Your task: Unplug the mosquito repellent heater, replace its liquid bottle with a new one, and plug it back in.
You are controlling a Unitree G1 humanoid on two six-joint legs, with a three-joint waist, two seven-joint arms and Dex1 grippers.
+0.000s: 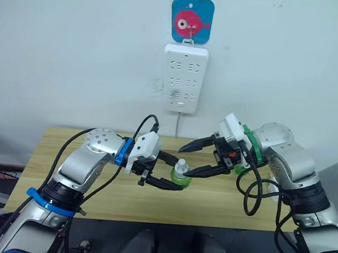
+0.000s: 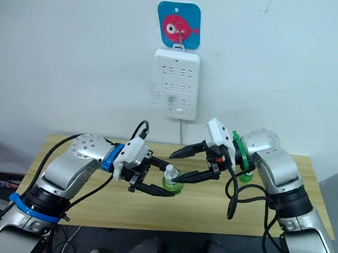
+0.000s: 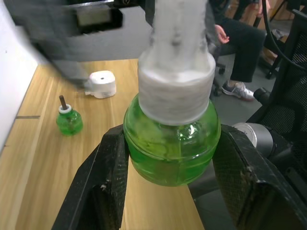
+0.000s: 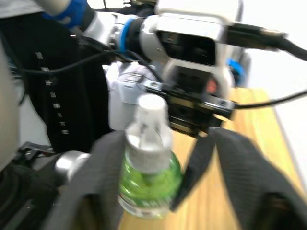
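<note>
My left gripper (image 1: 172, 174) is shut on the round body of a green liquid bottle (image 1: 179, 175) with a white cap (image 4: 151, 115), holding it upright above the wooden table (image 1: 87, 199). My right gripper (image 1: 186, 160) is open, its fingers (image 4: 230, 167) standing either side of the bottle's cap and neck without closing on it. The mosquito repellent heater (image 3: 100, 84), a small white rounded unit, lies on the table, unplugged. Near it stands a second green bottle (image 3: 68, 120) with a bare dark wick.
A tall white power strip (image 1: 183, 78) hangs on the wall above the table's back edge, under a blue hook with a pink fish (image 1: 191, 20). A seated person (image 3: 240, 43) is beyond the table.
</note>
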